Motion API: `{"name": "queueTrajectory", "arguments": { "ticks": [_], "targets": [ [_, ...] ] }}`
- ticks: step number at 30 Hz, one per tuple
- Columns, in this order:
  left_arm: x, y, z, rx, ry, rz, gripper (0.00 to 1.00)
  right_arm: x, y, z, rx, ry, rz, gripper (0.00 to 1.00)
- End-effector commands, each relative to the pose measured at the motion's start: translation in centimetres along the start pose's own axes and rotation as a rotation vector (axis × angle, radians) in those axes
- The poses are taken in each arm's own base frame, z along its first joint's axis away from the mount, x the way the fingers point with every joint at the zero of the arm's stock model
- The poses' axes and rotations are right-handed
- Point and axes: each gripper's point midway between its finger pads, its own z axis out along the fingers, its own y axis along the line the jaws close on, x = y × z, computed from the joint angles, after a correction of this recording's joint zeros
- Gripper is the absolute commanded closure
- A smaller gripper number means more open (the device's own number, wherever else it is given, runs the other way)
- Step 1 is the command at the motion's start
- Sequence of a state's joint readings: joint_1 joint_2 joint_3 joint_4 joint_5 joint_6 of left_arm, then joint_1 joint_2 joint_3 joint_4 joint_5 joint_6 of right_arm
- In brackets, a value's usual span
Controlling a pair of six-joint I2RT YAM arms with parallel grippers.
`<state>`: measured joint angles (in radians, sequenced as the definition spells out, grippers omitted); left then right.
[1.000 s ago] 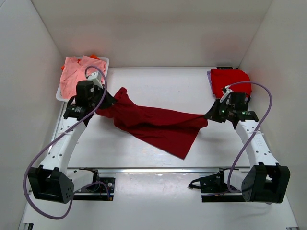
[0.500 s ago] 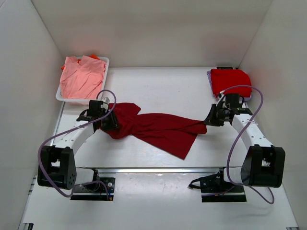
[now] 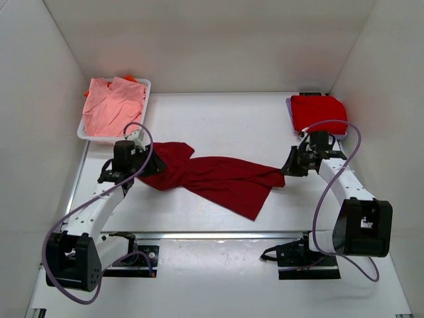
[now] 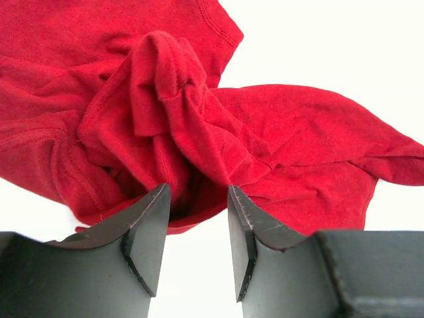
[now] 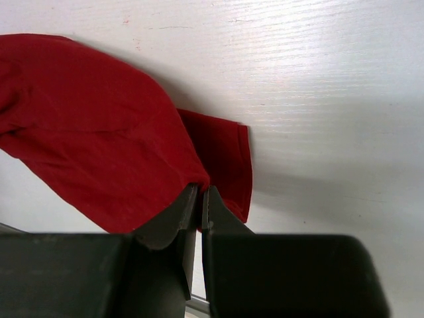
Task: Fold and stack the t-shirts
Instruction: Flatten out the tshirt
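Progress looks early: one bright red shirt [image 3: 318, 111] sits folded at the table's [image 3: 225, 122] far right corner, and pink shirts [image 3: 111, 103] lie heaped in the white tray [image 3: 80, 134]. The dark red t-shirt [image 3: 218, 177] lies twisted mid-table, unfolded. The right claw [image 5: 200, 193] is clenched on its hem; the left claw [image 4: 197, 199] is released, bunched cloth at its tips. Open room for spreading lies toward the far wall.
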<state>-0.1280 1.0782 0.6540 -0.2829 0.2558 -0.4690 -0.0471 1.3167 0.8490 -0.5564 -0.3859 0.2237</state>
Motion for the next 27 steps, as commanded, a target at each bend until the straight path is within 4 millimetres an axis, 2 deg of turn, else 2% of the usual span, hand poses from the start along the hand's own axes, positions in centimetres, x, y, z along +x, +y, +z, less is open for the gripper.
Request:
{"name": "queueTrajectory", "arguments": {
  "ticks": [1,14,16,19,21,26,27],
  "targets": [
    [0.3,-1.0,0.1,0.047,-0.001,0.008,0.48,-0.3,0.2,0.5,-0.010,-0.008,-0.028,1.00],
    [0.1,-1.4,-0.3,0.067,-0.050,0.023,0.47,-0.2,0.6,0.9,-0.026,-0.004,-0.031,0.99],
    [-0.2,-1.6,-0.9,0.087,-0.097,0.005,0.47,-0.2,0.5,0.8,-0.025,-0.008,-0.026,0.99],
    [-1.7,-2.4,-1.9,0.119,-0.175,0.022,0.47,0.2,0.3,0.9,-0.021,0.006,-0.022,1.00],
    [-2.1,-2.6,-2.4,0.114,-0.196,0.029,0.43,0.2,0.3,1.0,-0.023,0.007,-0.023,1.00],
    [-1.3,-2.0,-2.0,0.089,-0.159,0.054,0.42,0.3,0.4,1.2,-0.025,0.008,-0.017,1.00],
    [-1.0,-1.9,-1.9,0.090,-0.152,0.062,0.42,0.8,0.3,1.3,-0.024,0.025,-0.016,1.00]
  ]
}}
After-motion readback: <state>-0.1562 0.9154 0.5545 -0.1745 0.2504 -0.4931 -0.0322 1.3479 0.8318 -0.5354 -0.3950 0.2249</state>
